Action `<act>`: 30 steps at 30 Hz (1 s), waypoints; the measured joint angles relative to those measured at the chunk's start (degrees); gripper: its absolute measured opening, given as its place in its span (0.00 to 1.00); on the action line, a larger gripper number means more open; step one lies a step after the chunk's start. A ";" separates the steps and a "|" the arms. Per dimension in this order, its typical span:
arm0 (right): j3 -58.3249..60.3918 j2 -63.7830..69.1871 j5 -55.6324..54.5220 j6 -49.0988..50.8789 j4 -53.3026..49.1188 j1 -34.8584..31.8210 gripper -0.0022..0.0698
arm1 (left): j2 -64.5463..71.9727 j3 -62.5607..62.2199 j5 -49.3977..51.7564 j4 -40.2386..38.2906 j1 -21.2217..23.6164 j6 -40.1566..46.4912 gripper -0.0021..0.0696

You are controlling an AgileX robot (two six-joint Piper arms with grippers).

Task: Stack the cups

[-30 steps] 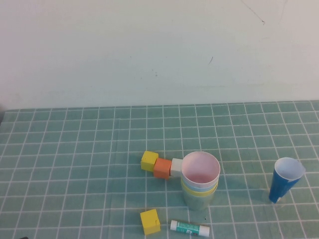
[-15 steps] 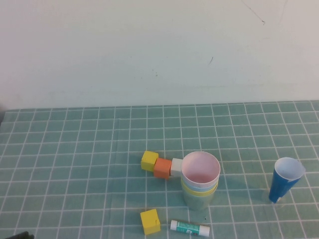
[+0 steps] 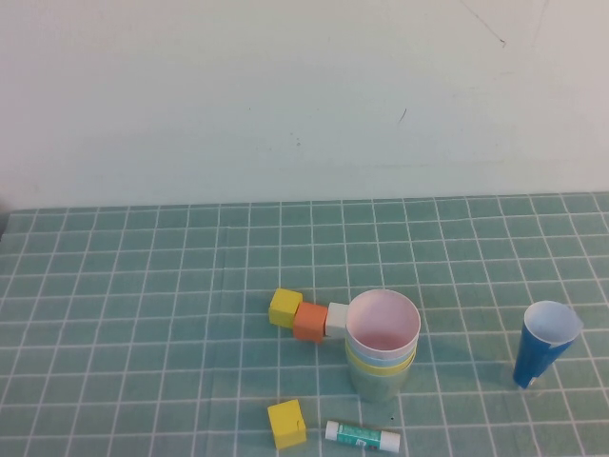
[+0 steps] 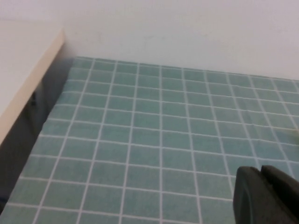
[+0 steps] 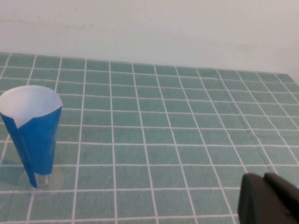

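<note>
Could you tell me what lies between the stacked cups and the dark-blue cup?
Nothing: in the high view, only bare green grid mat separates the stacked cups from the dark-blue cup.

You look down on a green mat (image 3: 143, 314) ruled with white grid lines, covering the whole work surface. Behind it a plain pale wall (image 3: 285, 95) rises straight from the mat's far edge, marked by a few small dark specks and a thin scratch near the upper right. In the left wrist view you see a light-coloured board (image 4: 23, 70) standing beside the mat's edge, with a dark shadowed gap beneath it. The light is soft and even.
</note>
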 joint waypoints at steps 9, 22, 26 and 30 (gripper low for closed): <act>0.00 0.00 0.04 0.00 -0.09 0.00 0.02 | -0.94 2.61 -1.20 -3.03 7.29 -0.10 0.03; 0.00 0.00 0.04 0.00 -0.09 0.00 0.02 | -1.02 2.61 -1.10 -6.17 7.29 10.32 0.03; 0.00 0.00 0.04 0.00 -0.09 0.00 0.02 | -1.02 2.61 -1.10 -6.30 7.29 10.76 0.03; 0.00 0.00 0.04 0.00 -0.09 0.00 0.02 | -1.02 2.61 -1.01 -6.30 7.29 11.36 0.03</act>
